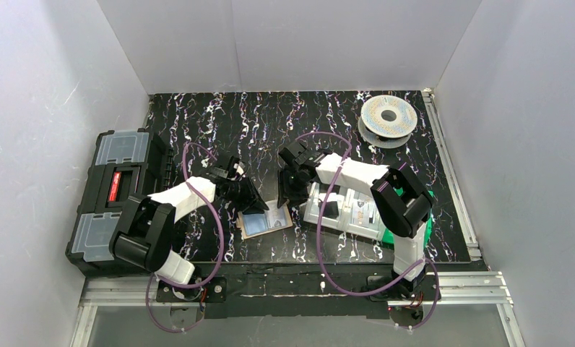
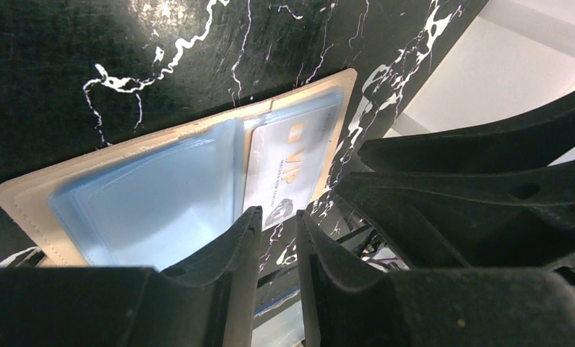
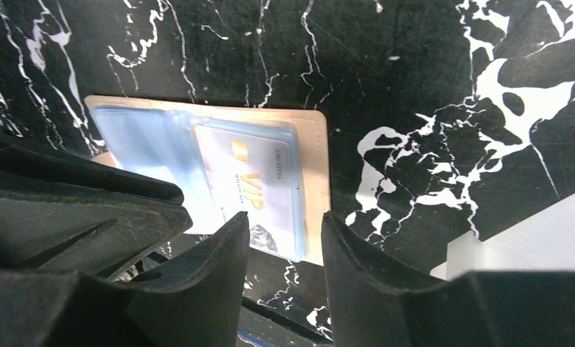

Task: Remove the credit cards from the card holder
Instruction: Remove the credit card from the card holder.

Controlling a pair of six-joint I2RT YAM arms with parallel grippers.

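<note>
- Tan leather-like card holder (image 1: pixel 266 220) lies open and flat on the black marbled counter (image 1: pixel 219 130), between the two arms and near the front edge.
- Both of its panels face up. A blue see-through sleeve (image 2: pixel 147 210) covers much of the inside.
- One credit card (image 2: pixel 288 170), silvery with gold "VIP" lettering, sits in the right-hand panel, inside the holder and under the sleeve.
- Whether other cards sit in the left-hand panel cannot be told; only the blue sheen shows there.
- Left pincer (image 1: pixel 259 206) points down at the holder's left part. In its wrist view the fingers (image 2: pixel 234 246) stand a narrow gap apart with nothing between them, their tips at the holder's near edge.
- Right pincer (image 1: pixel 284 202) points down at the holder's right part. Its fingers (image 3: pixel 230 246) are parted somewhat wider and are also empty, with the tips framing the near end of the VIP card.
- Whether either pincer touches the holder cannot be told.
- The two pincers are close together, and each shows in the other's wrist view.
- A white compartment tray (image 1: pixel 346 210) lies just right of the holder, partly under the right arm, and a green bin (image 1: pixel 423 224) is beyond it.
- A black toolbox (image 1: pixel 118 188) stands at the counter's left side, and a filament spool (image 1: pixel 388 119) lies at the far right corner.
</note>
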